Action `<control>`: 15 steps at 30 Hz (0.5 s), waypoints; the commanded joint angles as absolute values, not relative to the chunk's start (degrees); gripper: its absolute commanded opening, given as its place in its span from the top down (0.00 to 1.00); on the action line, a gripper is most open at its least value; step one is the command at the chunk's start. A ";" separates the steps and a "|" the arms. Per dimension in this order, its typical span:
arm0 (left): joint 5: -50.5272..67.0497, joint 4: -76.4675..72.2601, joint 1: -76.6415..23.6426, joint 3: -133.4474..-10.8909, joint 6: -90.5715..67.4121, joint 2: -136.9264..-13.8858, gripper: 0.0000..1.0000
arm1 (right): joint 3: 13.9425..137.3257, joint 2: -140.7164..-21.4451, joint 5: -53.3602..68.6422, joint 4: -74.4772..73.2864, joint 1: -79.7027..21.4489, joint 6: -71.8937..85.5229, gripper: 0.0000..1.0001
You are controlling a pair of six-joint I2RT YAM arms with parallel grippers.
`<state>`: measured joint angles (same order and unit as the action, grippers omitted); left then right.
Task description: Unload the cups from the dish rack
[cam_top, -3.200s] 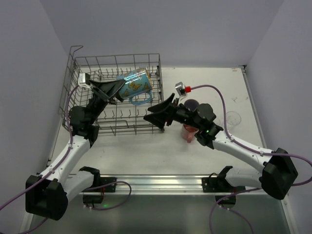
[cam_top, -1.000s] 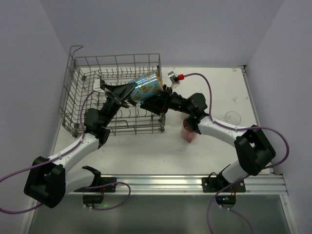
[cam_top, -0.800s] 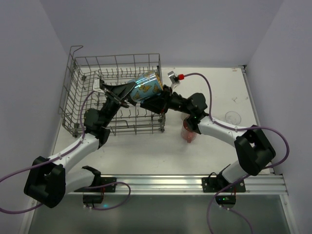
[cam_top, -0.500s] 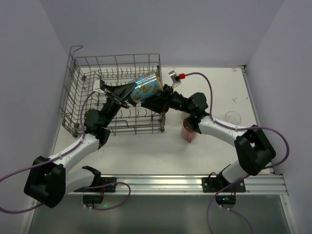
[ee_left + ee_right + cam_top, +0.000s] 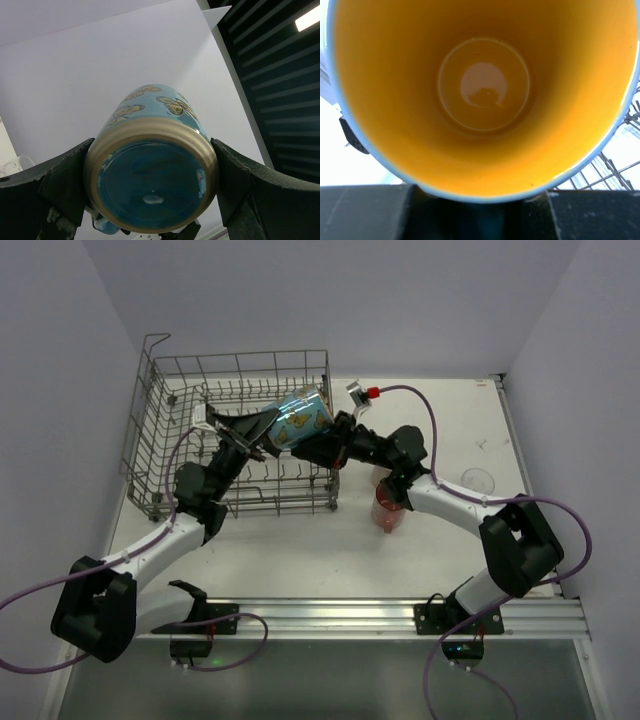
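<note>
**Passing the Butterfly Mug from Claw to Claw**

Spread over the white bench (image 5: 300, 550), at far left: the dish rack (image 5: 170, 410), tall-sided grey wire. Held in the air above its near right corner, tilted with the mouth to the right: a blue butterfly mug (image 5: 303, 418). Pinched at the base by the left claw (image 5: 262, 425), both fingers closed snugly against it in the left wrist view. Met at the handle by the right claw (image 5: 318, 447), with only the yellow inside filling that wrist view; gripping, its fingers closed. Standing on the bench right of the rack: a red mug (image 5: 388, 510) beneath the right arm and, further right, a clear tumbler (image 5: 478, 480).

Judged a handover. Confirm a firm right-side hold on the handle before loosening the left. Release slowly, then carry the mug clear of the rack wire and well apart from the red mug.
</note>
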<state>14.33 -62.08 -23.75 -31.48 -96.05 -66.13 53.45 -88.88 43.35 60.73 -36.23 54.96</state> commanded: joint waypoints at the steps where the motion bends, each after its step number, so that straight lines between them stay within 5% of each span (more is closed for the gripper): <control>1: 18.54 -68.91 -24.52 -34.89 -96.69 -66.71 0.52 | 55.99 -87.89 45.52 64.60 -36.56 56.43 1.00; 4: 20.04 -68.56 -24.52 -35.42 -95.54 -67.06 0.07 | 55.02 -86.49 45.88 64.42 -36.56 56.34 1.00; 5: 20.91 -68.29 -24.43 -35.59 -95.19 -67.15 0.01 | 54.76 -86.14 45.97 64.42 -36.56 56.25 1.00; 15: 28.47 -67.68 -18.12 -37.35 -91.93 -65.83 0.00 | 49.93 -81.83 47.11 64.34 -35.25 56.60 1.00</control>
